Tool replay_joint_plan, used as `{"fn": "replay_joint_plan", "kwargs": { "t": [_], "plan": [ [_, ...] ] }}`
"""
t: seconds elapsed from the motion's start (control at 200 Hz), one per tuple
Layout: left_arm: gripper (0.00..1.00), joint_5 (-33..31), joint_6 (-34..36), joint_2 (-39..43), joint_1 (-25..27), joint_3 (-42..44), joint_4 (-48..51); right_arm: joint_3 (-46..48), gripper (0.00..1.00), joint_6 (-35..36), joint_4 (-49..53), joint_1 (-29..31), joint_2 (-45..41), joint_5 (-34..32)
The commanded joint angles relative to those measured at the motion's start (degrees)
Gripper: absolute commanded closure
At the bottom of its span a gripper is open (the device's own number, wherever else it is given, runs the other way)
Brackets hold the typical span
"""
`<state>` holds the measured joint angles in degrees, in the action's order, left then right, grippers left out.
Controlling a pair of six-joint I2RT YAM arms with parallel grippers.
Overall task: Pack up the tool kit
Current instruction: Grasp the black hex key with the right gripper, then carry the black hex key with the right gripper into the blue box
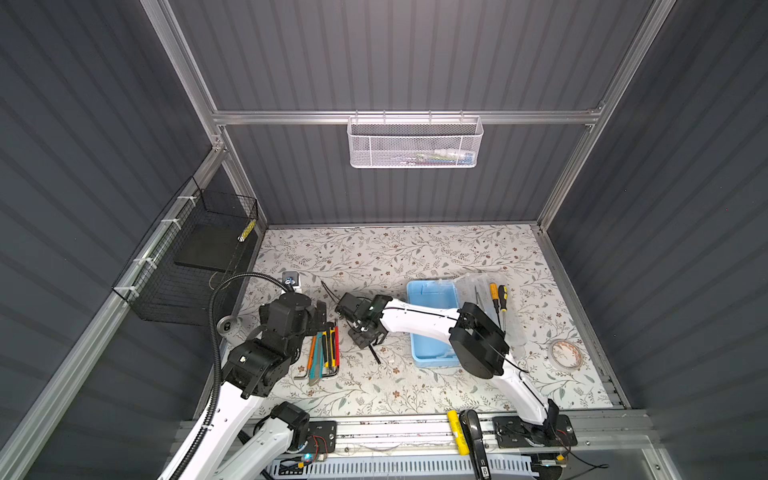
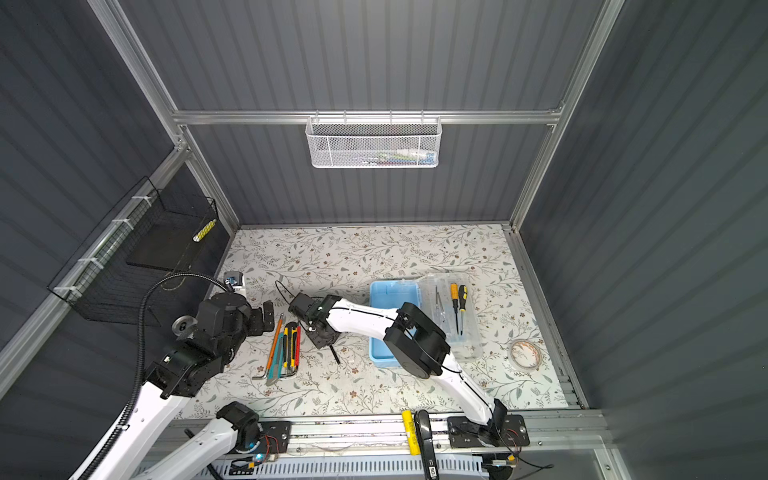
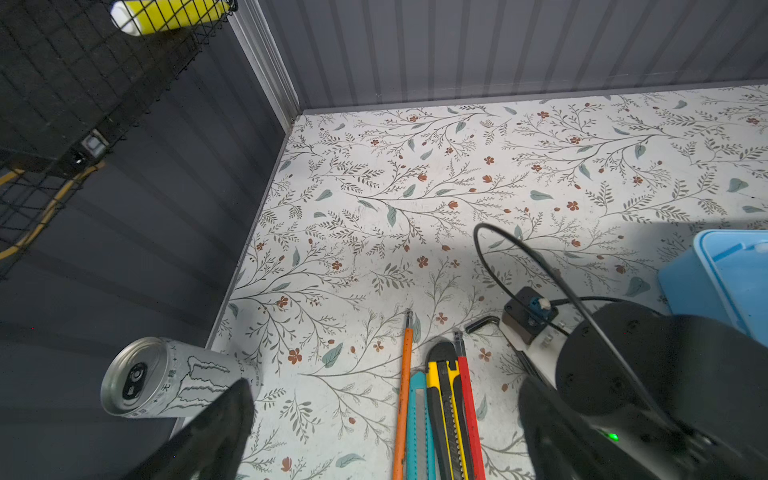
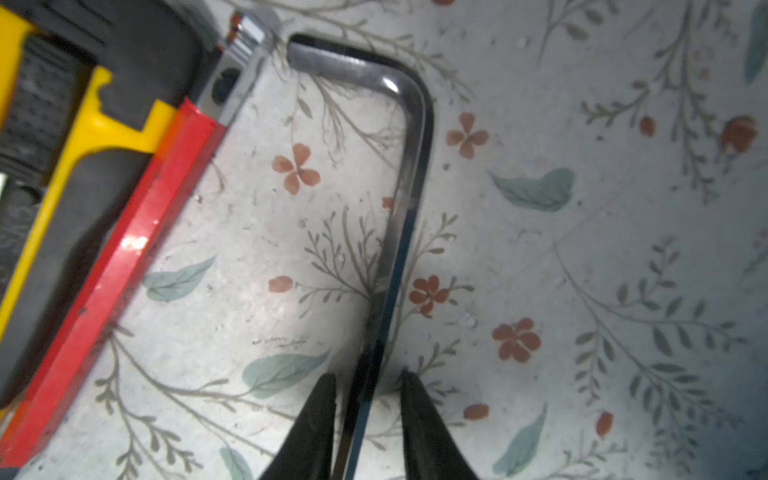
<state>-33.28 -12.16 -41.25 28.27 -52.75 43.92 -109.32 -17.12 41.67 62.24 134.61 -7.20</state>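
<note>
The tool kit lies open in both top views: its light blue base (image 1: pixel 432 297) (image 2: pixel 392 295) with the clear lid (image 1: pixel 513 328) folded out to the right, two screwdrivers (image 1: pixel 498 297) lying on the lid. My right gripper (image 4: pixel 368 376) (image 1: pixel 368 338) is low over the table, left of the base. Its fingers stand close on either side of a black hex key (image 4: pixel 409 166) (image 1: pixel 376 355), thin gaps still showing, and it is closing. My left gripper (image 3: pixel 386 388) (image 1: pixel 318 316) hangs wide open over a row of utility knives (image 3: pixel 444 399) (image 1: pixel 326 349), holding nothing.
A drink can (image 3: pixel 166 378) lies at the table's left edge. A tape roll (image 1: pixel 565 353) sits at the right. A black wire basket (image 1: pixel 195 257) hangs on the left wall, a white mesh basket (image 1: pixel 415 143) on the back rail. Another hex key (image 1: pixel 301 374) lies below the knives.
</note>
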Motion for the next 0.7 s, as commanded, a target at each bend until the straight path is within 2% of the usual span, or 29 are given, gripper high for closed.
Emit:
{"fn": "replay_joint_plan", "kwargs": {
  "t": [0.0, 0.135, 0.455, 0.695],
  "plan": [
    [0.01, -0.74, 0.39, 1.01, -0.43, -0.42, 0.73, -1.12, 0.73, -1.66, 4.64, -0.01, 3.7, -1.34],
    [0.01, -0.56, 0.47, 0.84, -0.41, -0.51, 0.64, -1.17, 0.85, -2.84, 5.35, -0.7, 4.52, -1.13],
    [0.0, -0.47, 0.47, 1.0, -0.43, -0.47, 0.73, 1.74, 1.0, -4.67, 2.51, -3.26, 1.02, 0.8],
    [0.0, -0.47, 0.42, 1.08, -0.41, -0.42, 0.81, 2.38, 1.0, -5.57, 0.31, -4.31, -4.09, -0.53]
  ]
}}
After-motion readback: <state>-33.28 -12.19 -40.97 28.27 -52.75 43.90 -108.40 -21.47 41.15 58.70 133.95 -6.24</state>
